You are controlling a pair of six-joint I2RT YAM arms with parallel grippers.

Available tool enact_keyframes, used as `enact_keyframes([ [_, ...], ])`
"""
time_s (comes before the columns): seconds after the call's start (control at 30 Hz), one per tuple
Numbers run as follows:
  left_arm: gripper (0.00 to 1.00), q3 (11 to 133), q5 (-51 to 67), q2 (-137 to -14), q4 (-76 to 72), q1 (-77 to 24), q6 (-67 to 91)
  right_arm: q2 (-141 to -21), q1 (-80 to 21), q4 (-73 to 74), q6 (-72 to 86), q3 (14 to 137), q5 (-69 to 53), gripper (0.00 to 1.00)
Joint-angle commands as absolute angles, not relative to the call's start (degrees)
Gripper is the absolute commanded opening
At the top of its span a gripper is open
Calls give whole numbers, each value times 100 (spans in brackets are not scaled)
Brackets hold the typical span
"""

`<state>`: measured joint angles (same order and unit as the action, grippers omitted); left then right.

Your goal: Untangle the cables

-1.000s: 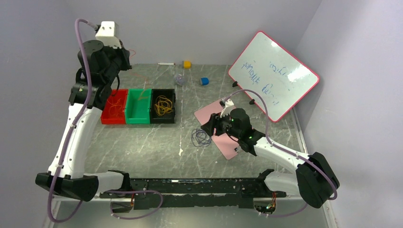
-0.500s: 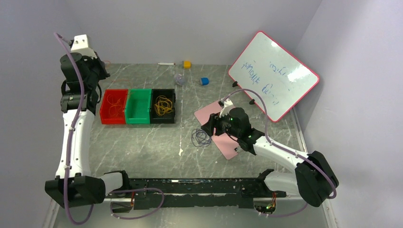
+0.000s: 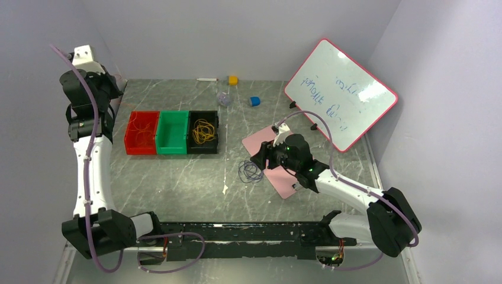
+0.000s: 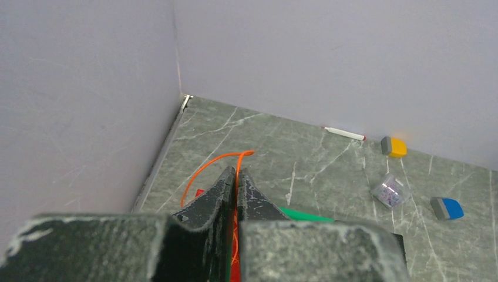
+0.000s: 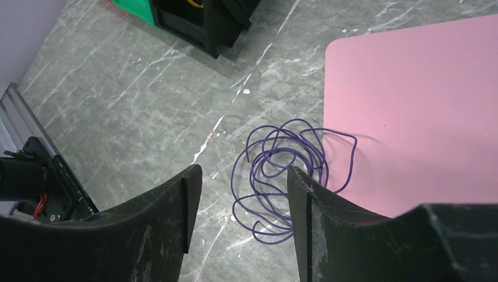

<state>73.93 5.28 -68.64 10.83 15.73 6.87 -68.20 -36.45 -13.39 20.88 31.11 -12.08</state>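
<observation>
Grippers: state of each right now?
Left gripper: closed on the orange wire.
Right gripper: open, holding nothing, over the purple wire.

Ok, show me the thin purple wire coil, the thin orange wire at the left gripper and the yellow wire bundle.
thin purple wire coil [image 5: 281, 154]: right wrist view, crossing strands mid-coil.
thin orange wire [image 4: 220, 158]: left wrist view, its raised arc.
yellow wire bundle [image 3: 203, 131]: top view, centre of the tangle.

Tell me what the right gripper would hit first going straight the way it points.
Most likely the bare table beyond the purple cable coil, straight ahead of the open right gripper, near the black bin. Depth is hard to judge.
</observation>
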Motion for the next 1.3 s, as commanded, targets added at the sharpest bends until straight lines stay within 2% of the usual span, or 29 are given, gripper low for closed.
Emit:
enact_keyframes([
  [0.0, 7, 7189, 669, -6994, 776, 1726, 694, -6844, -3623, -1417, 2052, 3176, -1209, 59],
  [0.53, 7, 6593, 645, -7694, 483, 1790, 682, -6899, -3625, -1406, 2008, 3249, -1241, 59],
  [0.8, 7, 6702, 1237, -8307, 1236, 1784, 1003, -6898, -3624, -1427, 2012, 3209, -1214, 59],
  [1.27, 7, 6624, 917, -8937, 2152, 1785, 1587, -6937, -3618, -1571, 2097, 3112, -1264, 60],
])
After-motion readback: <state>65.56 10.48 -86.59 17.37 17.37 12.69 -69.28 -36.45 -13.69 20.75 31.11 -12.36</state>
